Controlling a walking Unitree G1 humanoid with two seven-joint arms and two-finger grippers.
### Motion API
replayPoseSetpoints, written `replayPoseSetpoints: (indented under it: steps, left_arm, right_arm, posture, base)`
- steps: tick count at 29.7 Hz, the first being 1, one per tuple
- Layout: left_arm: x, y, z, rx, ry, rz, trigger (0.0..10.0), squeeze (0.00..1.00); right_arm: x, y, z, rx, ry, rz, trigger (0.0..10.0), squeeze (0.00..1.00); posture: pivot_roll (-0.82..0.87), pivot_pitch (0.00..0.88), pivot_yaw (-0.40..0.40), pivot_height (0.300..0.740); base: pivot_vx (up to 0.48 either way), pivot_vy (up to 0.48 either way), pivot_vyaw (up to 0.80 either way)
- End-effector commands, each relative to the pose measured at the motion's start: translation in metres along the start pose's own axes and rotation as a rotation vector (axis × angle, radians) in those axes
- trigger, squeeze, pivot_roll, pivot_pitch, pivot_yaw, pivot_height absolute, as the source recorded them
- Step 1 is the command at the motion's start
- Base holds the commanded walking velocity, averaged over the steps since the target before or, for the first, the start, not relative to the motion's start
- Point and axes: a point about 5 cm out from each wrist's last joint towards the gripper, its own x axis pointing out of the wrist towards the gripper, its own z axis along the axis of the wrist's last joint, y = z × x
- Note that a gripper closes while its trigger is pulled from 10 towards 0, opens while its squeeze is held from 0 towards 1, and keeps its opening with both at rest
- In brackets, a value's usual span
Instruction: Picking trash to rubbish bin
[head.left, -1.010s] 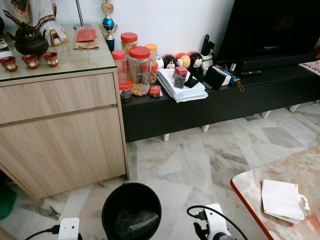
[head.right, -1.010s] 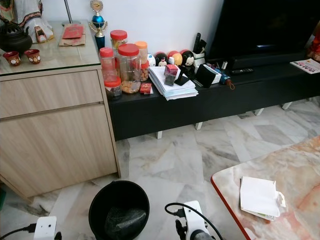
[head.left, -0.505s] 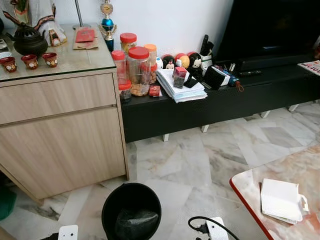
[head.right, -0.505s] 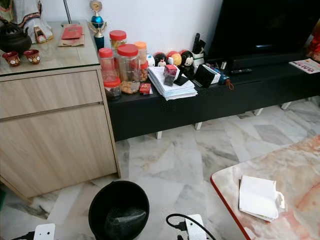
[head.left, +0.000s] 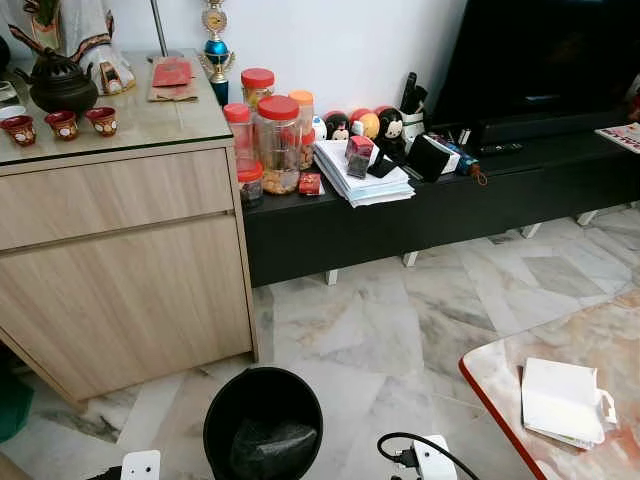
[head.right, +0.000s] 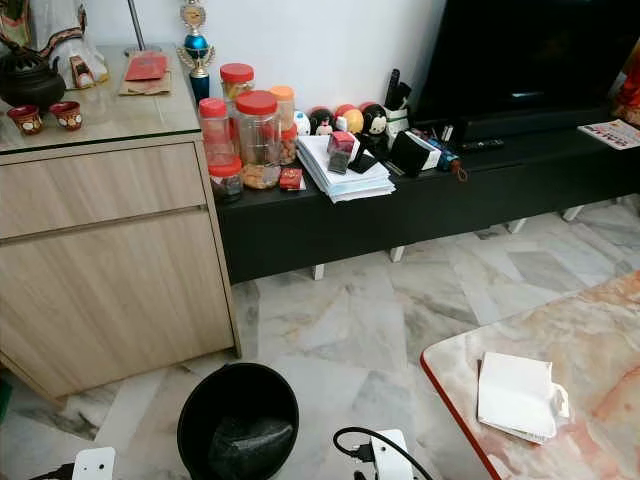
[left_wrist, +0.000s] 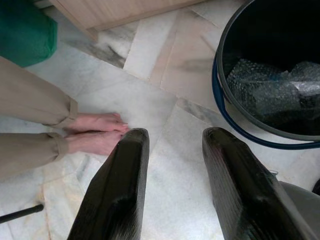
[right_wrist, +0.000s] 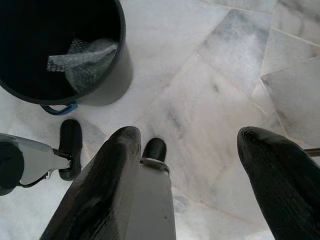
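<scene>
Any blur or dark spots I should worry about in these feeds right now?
Left eye view: sharp, evenly lit; the black bin interior is dark. Left wrist view: floor sharp, the black fingers soft and glossy. Right wrist view: fingers blurred up close.

The table (head.left: 590, 345) runs off the picture's edge — just one corner shows. The bin (left_wrist: 260, 125) is cut off too. Inside it, the crumpled wrap (head.left: 272, 447) sits half in shadow.
</scene>
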Motion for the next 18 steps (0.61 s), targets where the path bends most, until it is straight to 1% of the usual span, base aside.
replayPoseSetpoints:
  steps: [1, 7, 8, 18]
  left_arm:
    - [-0.0038, 0.0002, -0.0107, -0.005, 0.033, 0.001, 10.0, 0.00]
    - [-0.0045, -0.0001, -0.0122, -0.006, 0.036, 0.000, 10.0, 0.00]
    - [-0.0048, -0.0004, -0.0126, -0.006, 0.036, -0.003, 10.0, 0.00]
    - [-0.0041, -0.0001, -0.0112, -0.003, 0.033, -0.008, 10.0, 0.00]
  right_arm:
    - [-0.0008, -0.0007, -0.0029, 0.025, 0.000, 0.009, 10.0, 0.00]
    - [-0.0007, 0.0002, -0.0028, 0.027, -0.002, 0.014, 10.0, 0.00]
    - [-0.0006, 0.0009, -0.0027, 0.028, -0.003, 0.018, 10.0, 0.00]
    - [-0.0001, 0.0031, -0.0010, 0.029, -0.009, 0.028, 10.0, 0.00]
  posture:
    - [0.05, 0.037, -0.077, 0.740]
    - [0.05, 0.035, -0.078, 0.740]
    - [0.05, 0.024, -0.076, 0.740]
    - [0.05, 0.007, -0.072, 0.740]
  base:
    - [0.000, 0.000, 0.00]
    - [0.000, 0.000, 0.00]
    - [-0.255, 0.000, 0.00]
    - [-0.279, 0.000, 0.00]
